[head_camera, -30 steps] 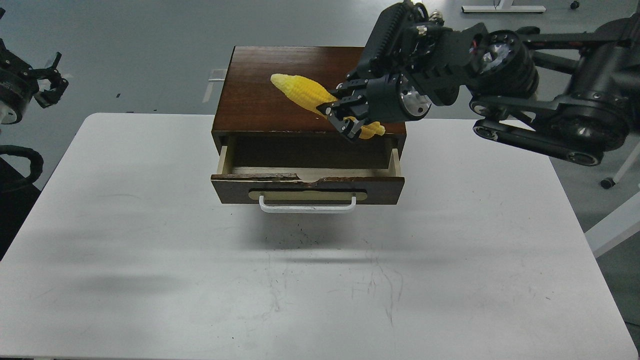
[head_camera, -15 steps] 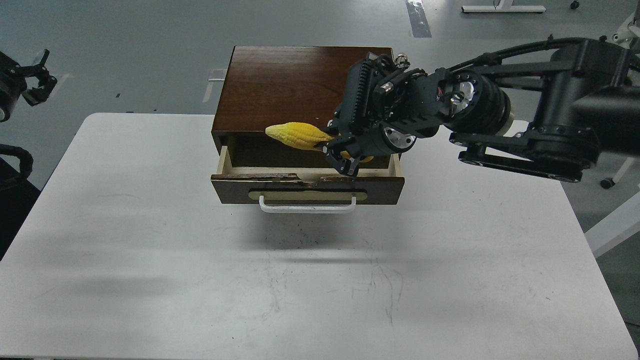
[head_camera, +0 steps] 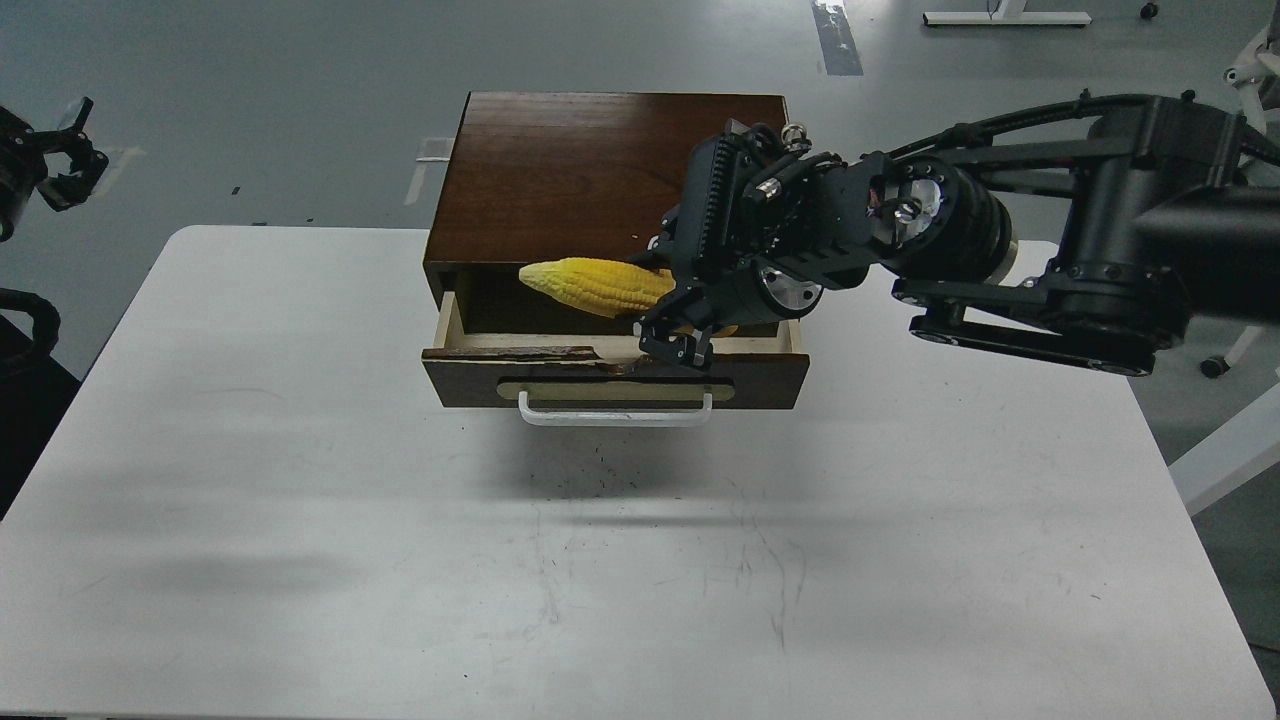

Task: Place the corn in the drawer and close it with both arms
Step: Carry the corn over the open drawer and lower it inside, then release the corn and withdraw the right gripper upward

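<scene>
Holding the yellow ear of corn [head_camera: 598,285] by its right end, my right gripper [head_camera: 675,340] is clamping it over the open drawer [head_camera: 615,368] of the dark brown wooden cabinet [head_camera: 590,175], which is sitting on the white tabletop [head_camera: 300,500]. The corn is lying nearly level, tip pointing left. My left gripper [head_camera: 62,160] is hovering far left, off the tabletop; I cannot tell its opening.

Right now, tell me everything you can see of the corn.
The corn is a yellow cob with bumpy kernel rows, plastic-looking, tapering to a paler pointed tip at its left end. It lies roughly level, over the open drawer, its tip near the cabinet's front edge. The right end effector is shut on its right end, hiding that part. Whether it touches the drawer cannot be told.
</scene>
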Robot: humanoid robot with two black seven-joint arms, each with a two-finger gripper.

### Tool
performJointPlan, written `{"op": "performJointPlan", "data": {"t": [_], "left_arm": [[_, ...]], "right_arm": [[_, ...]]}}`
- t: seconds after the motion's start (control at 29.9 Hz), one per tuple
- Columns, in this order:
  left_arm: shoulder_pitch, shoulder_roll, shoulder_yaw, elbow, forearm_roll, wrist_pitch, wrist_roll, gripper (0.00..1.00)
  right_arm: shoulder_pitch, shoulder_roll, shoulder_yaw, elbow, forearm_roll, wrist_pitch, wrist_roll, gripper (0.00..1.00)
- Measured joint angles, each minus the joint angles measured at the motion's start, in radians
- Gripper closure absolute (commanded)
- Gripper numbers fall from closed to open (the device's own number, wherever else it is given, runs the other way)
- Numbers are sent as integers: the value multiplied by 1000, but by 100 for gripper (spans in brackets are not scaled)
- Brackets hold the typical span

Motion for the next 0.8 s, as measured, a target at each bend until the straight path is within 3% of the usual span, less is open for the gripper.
{"op": "performJointPlan", "data": {"t": [0.23,0.3,0.37,0.53,0.63,0.8], "left_arm": [[-2,-4,9,-2,11,0,9,2],[-9,-4,9,-2,18,0,10,2],[-29,-4,9,0,21,0,10,2],[-89,-1,10,7,24,0,10,3],[-105,-8,12,2,33,0,4,12],[-142,-24,12,-45,135,0,-7,14]], "right_arm": [[-1,-3,9,-2,4,0,2,31],[-1,-6,27,-4,19,-2,3,24],[-1,-8,60,-9,66,-2,3,7],[0,-29,173,-59,346,4,0,1],[1,-53,210,-97,484,6,0,0],[1,-114,277,-193,741,12,0,0]]}}
